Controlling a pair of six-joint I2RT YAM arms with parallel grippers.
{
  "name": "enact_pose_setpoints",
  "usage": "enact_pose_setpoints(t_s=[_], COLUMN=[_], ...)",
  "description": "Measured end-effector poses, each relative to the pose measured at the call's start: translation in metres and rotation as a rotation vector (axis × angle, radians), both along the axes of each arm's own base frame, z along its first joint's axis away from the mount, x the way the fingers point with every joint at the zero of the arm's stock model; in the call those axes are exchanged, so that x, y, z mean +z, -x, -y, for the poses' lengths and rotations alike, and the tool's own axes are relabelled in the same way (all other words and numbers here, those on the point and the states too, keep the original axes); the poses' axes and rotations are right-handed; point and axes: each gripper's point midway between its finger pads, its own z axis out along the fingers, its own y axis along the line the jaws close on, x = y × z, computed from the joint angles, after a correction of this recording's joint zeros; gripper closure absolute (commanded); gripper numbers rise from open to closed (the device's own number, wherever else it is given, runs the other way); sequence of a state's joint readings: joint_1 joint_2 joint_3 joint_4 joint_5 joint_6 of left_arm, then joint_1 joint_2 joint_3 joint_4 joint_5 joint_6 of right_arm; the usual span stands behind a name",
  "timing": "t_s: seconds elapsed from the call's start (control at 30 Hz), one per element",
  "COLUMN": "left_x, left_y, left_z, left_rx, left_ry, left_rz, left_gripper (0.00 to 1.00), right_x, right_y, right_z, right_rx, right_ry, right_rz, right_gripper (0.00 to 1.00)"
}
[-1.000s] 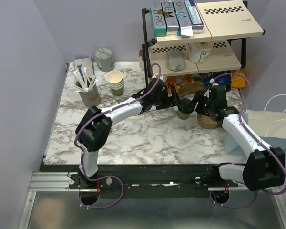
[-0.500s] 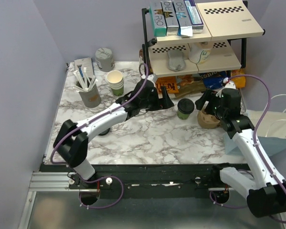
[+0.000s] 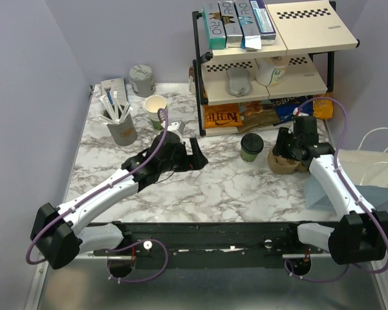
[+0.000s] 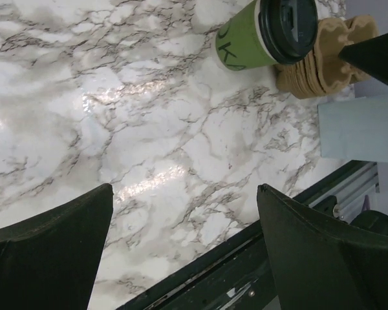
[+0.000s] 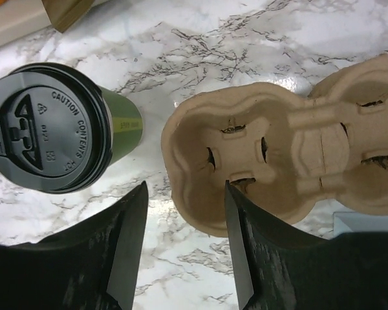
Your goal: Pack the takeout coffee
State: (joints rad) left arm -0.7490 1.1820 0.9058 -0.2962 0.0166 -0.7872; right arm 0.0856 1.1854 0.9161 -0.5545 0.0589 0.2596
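Takeout coffee (image 3: 251, 146) stands upright on the marble bench (image 3: 233, 194), right of the middle and nearer the far edge, just in front of the wire rack (image 3: 265, 64) that fills the far-right corner. Its black lid is on, and the green side shows below it in the left wrist view (image 4: 239, 48). From the right wrist the lid (image 5: 45, 135) faces the camera. Just beside the cup, toward the right edge, lies a brown pulp cup carrier (image 3: 284, 161); a strip of marble shows between the two, so they stand apart. The right gripper (image 3: 288, 142) hangs over the carrier's cup-side end with its fingers a moderate gap apart and nothing between them; the carrier's rim (image 5: 200, 213) shows in that gap (image 5: 185, 184), and whether the fingers touch it cannot be told. The left gripper (image 3: 193, 155) sits near the bench's middle, spread wide over bare marble (image 4: 184, 187) and holding nothing. A stack of lidless cups (image 3: 156, 110) stands near the far edge, toward the left.
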Motion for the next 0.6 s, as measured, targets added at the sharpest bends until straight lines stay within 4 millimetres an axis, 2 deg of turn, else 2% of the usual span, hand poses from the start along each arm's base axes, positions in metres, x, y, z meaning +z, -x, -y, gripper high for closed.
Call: enact_pose_setpoints(t_s=[0.23,0.33,0.6], left_x=[0.006,0.007,0.004], left_y=[0.003,0.001,0.002], left_z=[-0.024,-0.029,-0.032], left_rx=[0.051,0.064,0.068], left_ry=[-0.018,-0.024,-0.038], left_rz=[0.026,0.034,0.025], left_gripper=[0.01,0.01,0.01], right_x=[-0.019,-0.022,-0.029], right_y=[0.000,0.001,0.000], right_z=[-0.002,-0.003,-0.007], right_rx=[0.037,0.043,0.058], right_ry=[0.011,0.009,-0.006], right_rz=[-0.070,-0.081,-0.100], right_gripper=[0.44,0.49,0.49])
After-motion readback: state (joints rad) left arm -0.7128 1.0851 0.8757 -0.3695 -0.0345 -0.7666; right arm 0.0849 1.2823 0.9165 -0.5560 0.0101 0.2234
